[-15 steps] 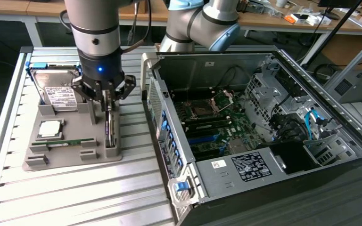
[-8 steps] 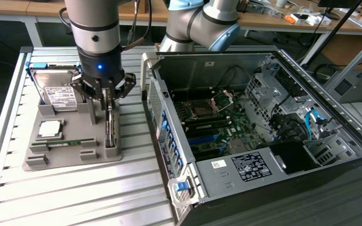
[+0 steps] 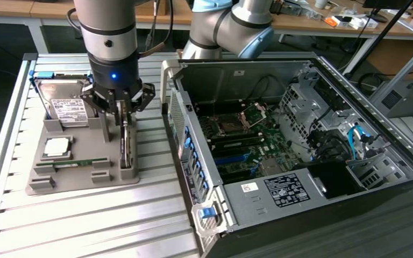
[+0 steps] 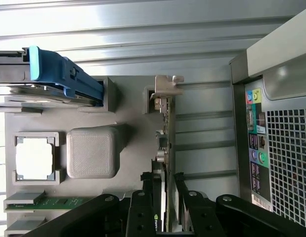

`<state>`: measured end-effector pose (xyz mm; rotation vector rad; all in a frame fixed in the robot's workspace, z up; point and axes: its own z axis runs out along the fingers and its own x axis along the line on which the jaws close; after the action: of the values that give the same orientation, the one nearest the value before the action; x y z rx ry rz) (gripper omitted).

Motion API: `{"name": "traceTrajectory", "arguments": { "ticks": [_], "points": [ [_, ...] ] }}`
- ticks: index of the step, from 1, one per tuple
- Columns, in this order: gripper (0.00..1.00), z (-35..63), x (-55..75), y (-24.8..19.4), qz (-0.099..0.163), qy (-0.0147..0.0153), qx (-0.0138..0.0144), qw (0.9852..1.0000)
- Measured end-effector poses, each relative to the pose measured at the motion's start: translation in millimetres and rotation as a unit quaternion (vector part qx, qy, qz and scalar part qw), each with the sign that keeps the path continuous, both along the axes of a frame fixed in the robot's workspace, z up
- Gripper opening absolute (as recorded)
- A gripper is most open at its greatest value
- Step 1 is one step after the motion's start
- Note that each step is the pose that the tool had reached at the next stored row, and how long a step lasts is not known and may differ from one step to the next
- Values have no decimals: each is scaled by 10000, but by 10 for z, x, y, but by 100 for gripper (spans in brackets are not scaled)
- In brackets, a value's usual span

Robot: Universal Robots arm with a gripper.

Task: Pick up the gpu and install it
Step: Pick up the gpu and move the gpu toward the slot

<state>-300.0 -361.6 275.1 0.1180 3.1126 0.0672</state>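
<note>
I have the gripper [image 3: 123,115] narrowed about the gpu [image 3: 125,146], one finger to each side. The card stands on edge in its slots along the holder's [image 3: 70,185] edge nearest the case [image 3: 300,70]. To lift it well, I'd pull straight up and keep the board plumb so neither end binds. I'd also watch that the bracket [image 4: 165,86] clears its post before swinging away.

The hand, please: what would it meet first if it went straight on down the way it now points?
The gpu, standing on edge in the grey holder directly beneath the hand; whether they touch is unclear.
</note>
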Motion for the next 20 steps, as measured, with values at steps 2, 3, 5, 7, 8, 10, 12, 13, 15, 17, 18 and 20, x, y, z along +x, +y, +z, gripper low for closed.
{"name": "traceTrajectory", "arguments": {
  "ticks": [2, 3, 5, 7, 8, 10, 12, 13, 15, 17, 18, 20],
  "points": [
    [30, -2, 0, 0, 0, 0, 0, 10000],
    [30, -3, 0, 0, 0, 0, 0, 10000],
    [30, -3, 0, 0, 0, 0, 0, 10000],
    [30, -3, 0, 0, 0, 0, 0, 10000],
    [30, -3, 0, 0, 0, 0, 0, 10000],
    [30, -3, 0, 0, 0, 0, 0, 10000],
    [30, -3, 0, 0, 0, 0, 0, 10000],
    [31, -3, 0, 0, 0, 0, 0, 10000],
    [43, -3, 0, 0, 0, 0, 0, 10000],
    [49, -3, 0, 0, 0, 0, 0, 10000],
    [55, -3, 0, 0, 0, 0, 0, 10000],
    [55, -3, 0, 0, 0, -1, 0, 10000]
  ]
}}
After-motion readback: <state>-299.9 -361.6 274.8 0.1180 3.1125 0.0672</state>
